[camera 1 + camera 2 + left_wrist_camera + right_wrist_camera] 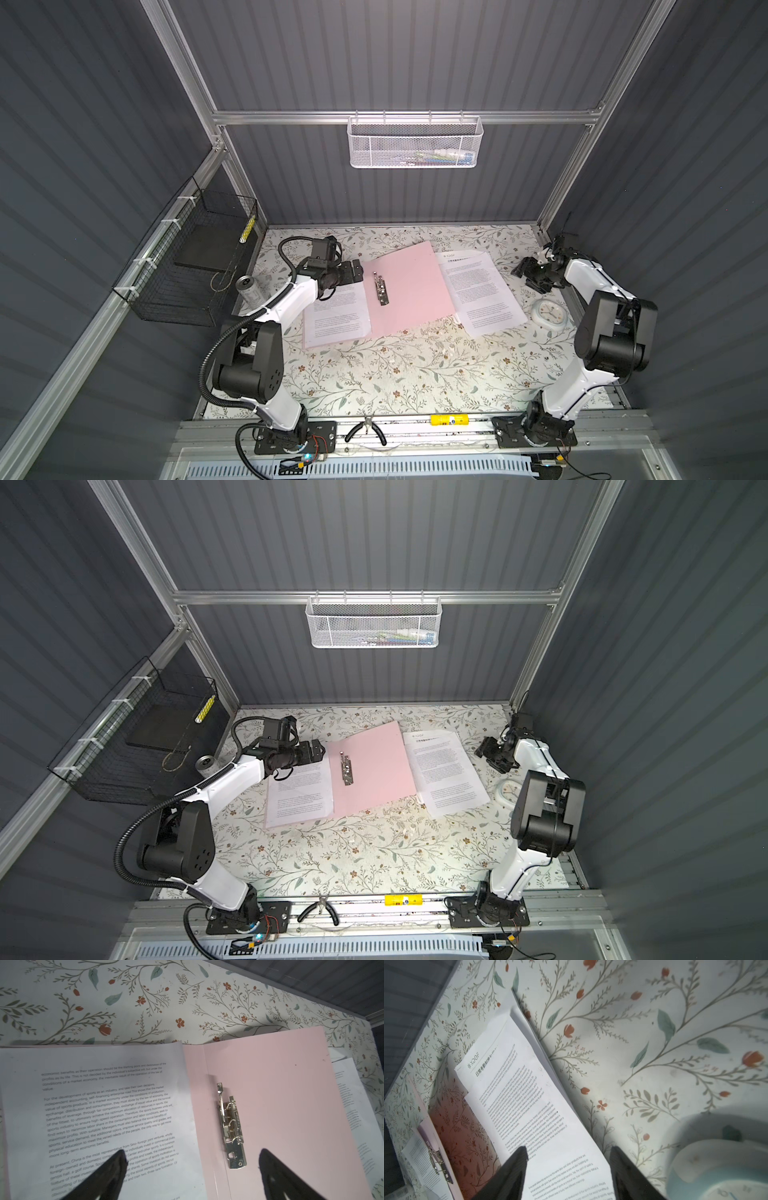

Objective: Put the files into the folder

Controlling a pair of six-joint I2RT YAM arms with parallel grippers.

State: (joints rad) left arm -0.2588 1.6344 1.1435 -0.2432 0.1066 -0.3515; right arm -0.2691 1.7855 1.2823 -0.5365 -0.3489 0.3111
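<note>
The pink folder (411, 286) (374, 766) (280, 1095) lies open on the flowered table, a metal clip (380, 289) (230, 1126) (439, 1162) beside its spine. One of the files, a printed white sheet (338, 316) (301, 791) (104, 1105), rests on its left leaf. More files (482, 291) (446, 771) (529, 1095) lie overlapped just right of the folder. My left gripper (357, 270) (318, 750) (192, 1151) hovers open over the folder's far end near the spine. My right gripper (523, 272) (484, 750) (568, 1147) hangs open above the right sheets' outer edge, empty.
A white round clock (548, 318) (720, 1167) lies right of the loose sheets. A metal can (248, 287) stands by the left arm. A black wire basket (187, 266) hangs on the left wall, a white mesh basket (415, 141) on the back rail. Pliers (365, 432) lie on the front rail.
</note>
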